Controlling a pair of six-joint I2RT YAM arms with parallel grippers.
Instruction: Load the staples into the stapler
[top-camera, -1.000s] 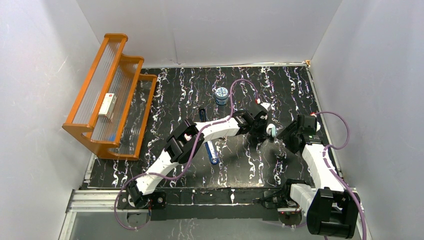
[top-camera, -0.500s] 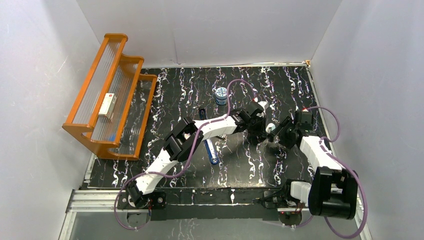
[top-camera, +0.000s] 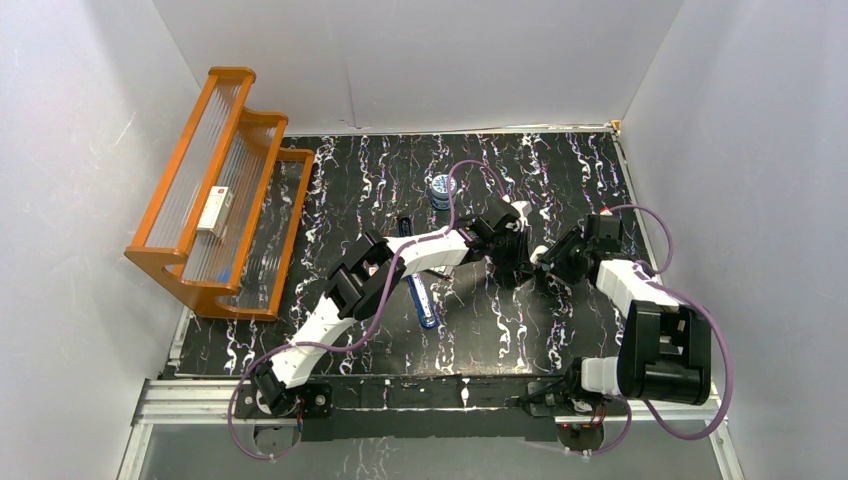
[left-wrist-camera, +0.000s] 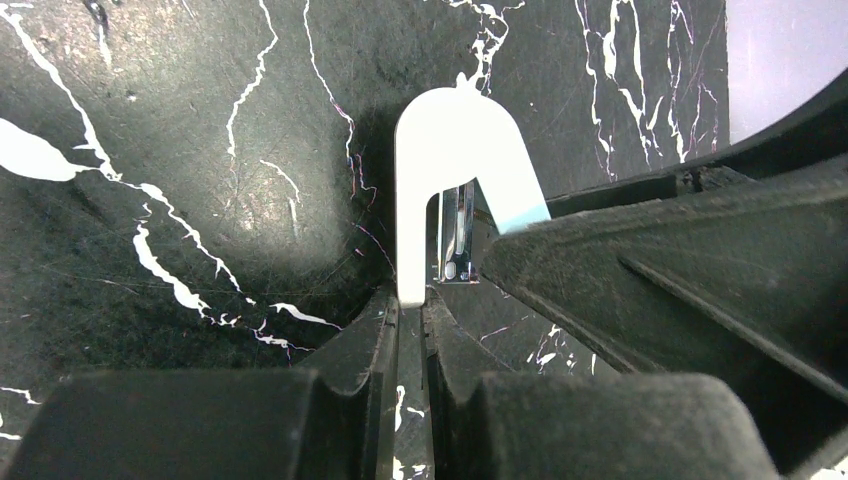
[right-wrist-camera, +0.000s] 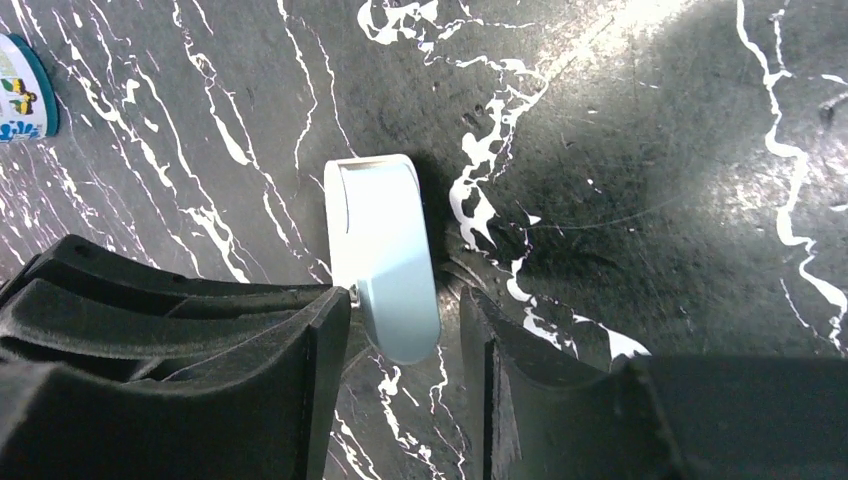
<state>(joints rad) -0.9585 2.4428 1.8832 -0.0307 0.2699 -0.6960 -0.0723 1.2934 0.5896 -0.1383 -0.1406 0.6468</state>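
A small white and light-blue tool stands off the marble table, and my left gripper is shut on its thin white leg. My right gripper is open, its jaws astride the tool's light-blue end; a gap shows at the right finger. From above, both grippers meet at the tool at centre right. A long blue thing lies near the centre, partly under my left arm. The staples are out of view.
An orange tiered rack stands at the left with a long white box on a shelf. A small round tin sits behind the left arm, and shows as a tin in the right wrist view.
My right arm has swung left and forward until its jaws straddle the tool held by the left gripper. The left gripper stayed shut and shifted slightly away from me.
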